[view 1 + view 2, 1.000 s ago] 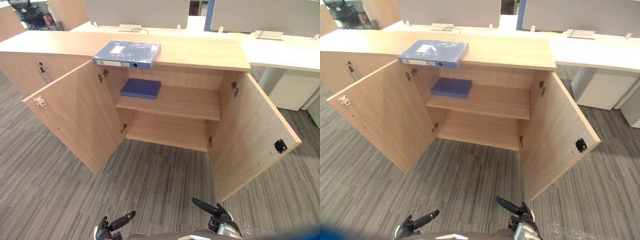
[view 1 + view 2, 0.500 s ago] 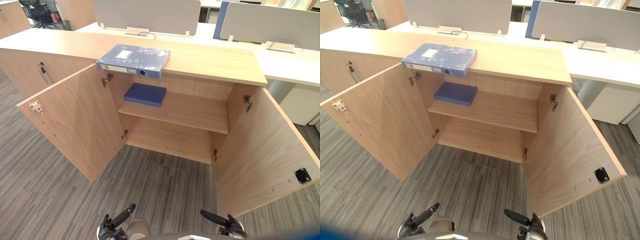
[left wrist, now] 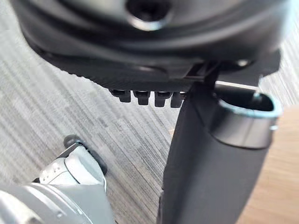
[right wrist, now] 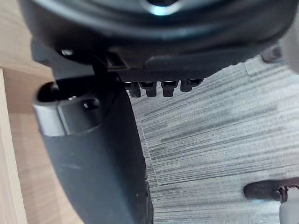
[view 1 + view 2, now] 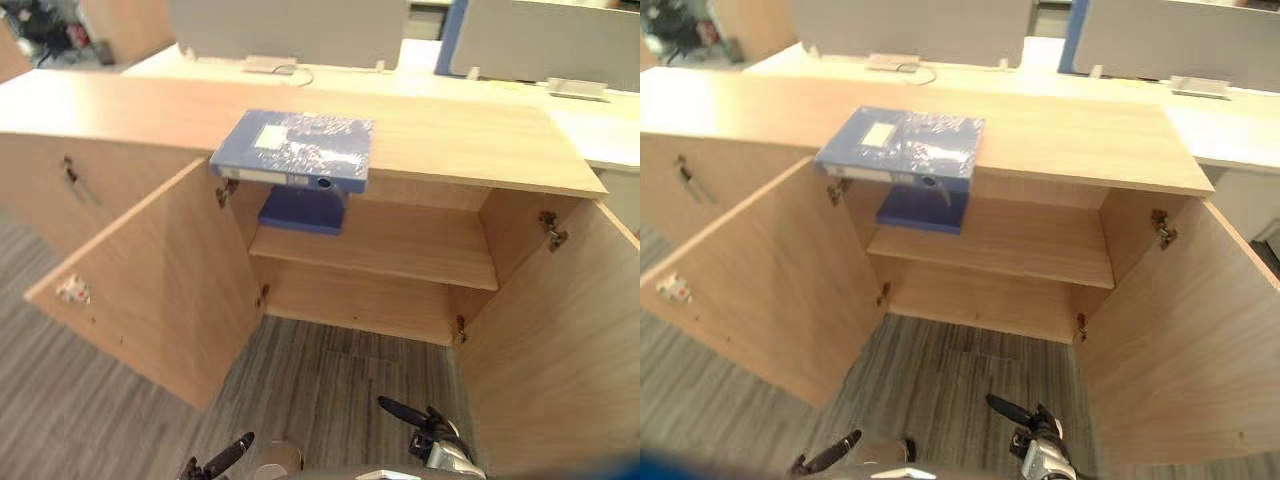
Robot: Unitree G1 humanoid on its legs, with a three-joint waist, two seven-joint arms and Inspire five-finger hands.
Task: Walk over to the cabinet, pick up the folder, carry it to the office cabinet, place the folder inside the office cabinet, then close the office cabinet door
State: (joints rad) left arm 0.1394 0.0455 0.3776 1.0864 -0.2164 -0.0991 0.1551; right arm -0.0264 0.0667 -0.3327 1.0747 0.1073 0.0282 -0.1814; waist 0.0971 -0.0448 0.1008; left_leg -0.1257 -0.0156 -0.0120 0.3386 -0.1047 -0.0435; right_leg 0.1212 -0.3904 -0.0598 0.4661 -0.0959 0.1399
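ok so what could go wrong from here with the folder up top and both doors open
1. The folder lies right at the cabinet top's front edge; a clumsy grasp by the left hand or right hand might tip it off.
2. The left door and right door stand wide open on either side, so an arm could knock them.
3. A blue item sits on the shelf's left part, crowding placement there.

Blue folder [image 5: 295, 150] (white label [image 5: 268, 137] on top), light wood-grain cabinet [image 5: 460, 140], grey striped carpet [image 5: 340, 380]
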